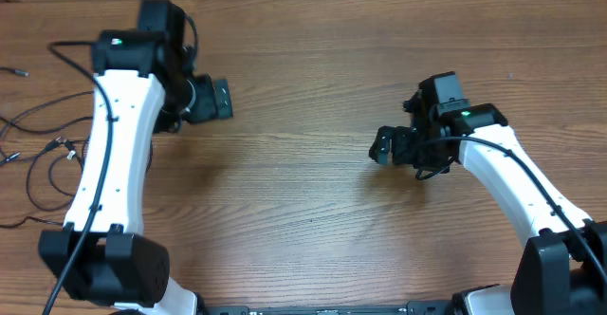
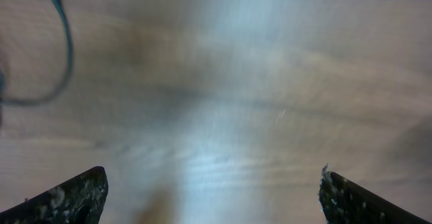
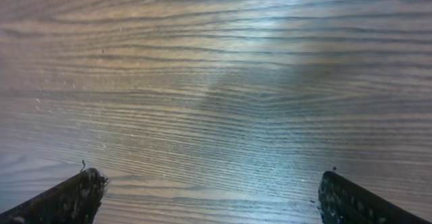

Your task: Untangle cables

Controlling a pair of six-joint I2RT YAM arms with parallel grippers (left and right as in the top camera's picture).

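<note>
Thin black cables (image 1: 57,144) sprawl in loose loops at the left edge of the grained wooden surface (image 1: 303,59). The left gripper (image 1: 223,99) and right gripper (image 1: 379,149) both stand spread apart.

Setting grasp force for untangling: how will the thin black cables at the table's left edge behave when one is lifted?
Likely floppy: the cables lie in loose curves and loops on the table, so one would probably sag and trail. Probably light, being so thin. The strands seem to cross, so lifting one may drag others, and the small plug ends could snag.
</note>
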